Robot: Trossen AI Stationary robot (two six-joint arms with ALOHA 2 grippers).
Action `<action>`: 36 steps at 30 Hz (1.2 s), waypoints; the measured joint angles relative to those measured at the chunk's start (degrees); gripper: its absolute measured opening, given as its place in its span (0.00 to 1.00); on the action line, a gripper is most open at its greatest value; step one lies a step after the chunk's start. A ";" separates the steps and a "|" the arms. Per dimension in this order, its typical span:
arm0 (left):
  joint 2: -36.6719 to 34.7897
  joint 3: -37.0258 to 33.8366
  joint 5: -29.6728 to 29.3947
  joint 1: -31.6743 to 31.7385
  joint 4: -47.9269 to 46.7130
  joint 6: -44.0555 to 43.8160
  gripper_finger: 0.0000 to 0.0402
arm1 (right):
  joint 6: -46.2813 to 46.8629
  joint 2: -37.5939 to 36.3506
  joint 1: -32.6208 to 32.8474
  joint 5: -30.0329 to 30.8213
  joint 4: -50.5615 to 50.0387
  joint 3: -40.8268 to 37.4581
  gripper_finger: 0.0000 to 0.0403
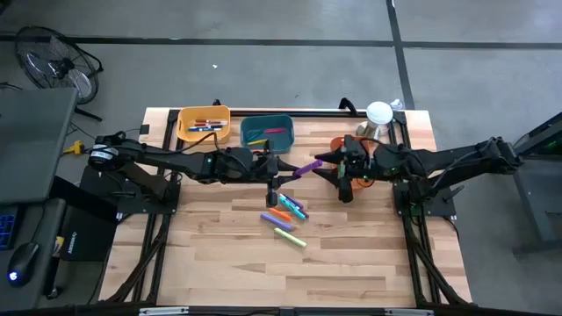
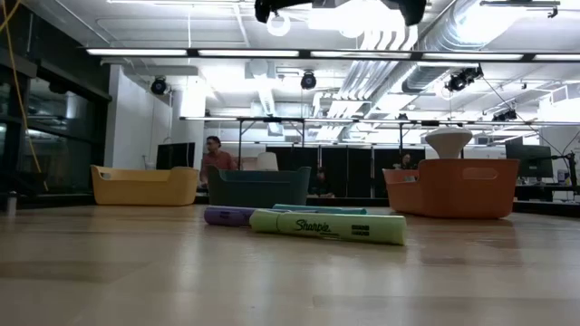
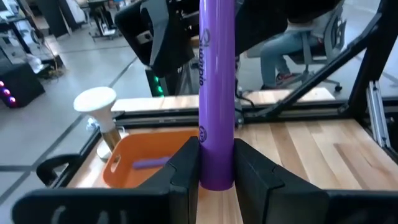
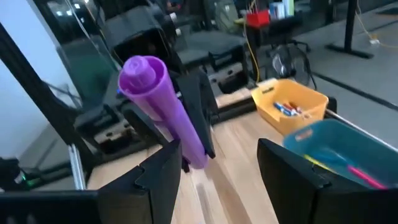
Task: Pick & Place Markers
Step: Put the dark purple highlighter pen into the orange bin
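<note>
now left fingers [image 3: 216,171] clamp purple marker [image 3: 216,93], right arm facing.

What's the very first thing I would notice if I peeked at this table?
The big purple marker held up in the air between the two arms, over the back middle of the table. The left gripper is shut on one end while the open right gripper faces its other end. Next you'd spot the little heap of bright markers on the wood and three tubs behind: yellow, teal and orange.
</note>
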 joint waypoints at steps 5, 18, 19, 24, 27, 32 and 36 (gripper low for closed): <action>-0.02 0.00 -0.07 0.00 1.76 0.16 0.17 | 0.00 0.96 0.00 -0.25 3.24 0.00 0.50; 0.03 0.00 0.91 -0.02 2.99 0.15 0.16 | -1.27 8.21 0.00 -5.53 14.27 0.00 0.50; 0.03 0.00 1.01 -0.02 2.99 0.15 0.16 | -1.41 8.67 0.00 -5.66 15.55 0.00 0.50; 0.03 0.00 1.20 -0.02 2.99 -0.29 0.16 | -3.20 9.39 -0.01 -5.53 21.92 0.06 0.50; 0.03 0.00 1.29 -0.02 3.07 -0.31 0.16 | -3.97 10.14 -0.05 -5.27 22.80 0.07 0.50; 0.03 0.00 1.36 -0.02 3.26 -0.39 0.16 | -3.39 11.81 -0.04 -5.67 23.49 0.04 0.46; 0.03 0.00 1.54 -0.09 3.14 -0.66 0.16 | -3.53 13.26 -0.04 -5.72 26.21 0.02 0.38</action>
